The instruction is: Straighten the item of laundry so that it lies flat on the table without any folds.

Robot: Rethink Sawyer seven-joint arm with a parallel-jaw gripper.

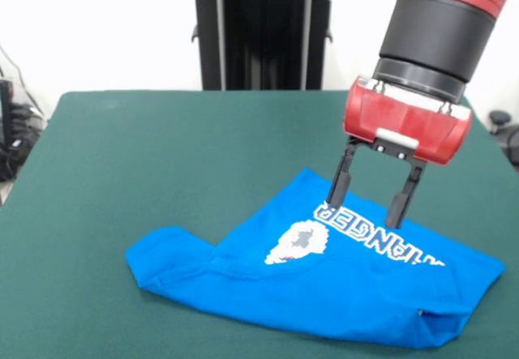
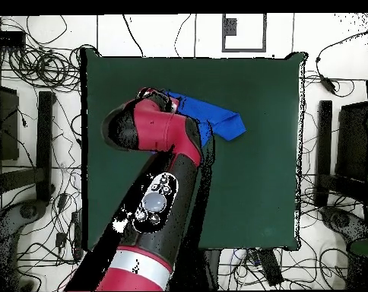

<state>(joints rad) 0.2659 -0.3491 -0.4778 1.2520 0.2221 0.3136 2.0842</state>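
This is a robotics lab, not a home. A red and black robot arm (image 2: 160,163) on a black pedestal (image 1: 261,31) stands at a counter (image 1: 162,156) covered in dark green felt. The wall behind is bare and white. Seen from above, the pale floor around the counter is strewn with tangled black cables (image 2: 35,65), and dark equipment stands (image 2: 44,144) flank it on the left and right.
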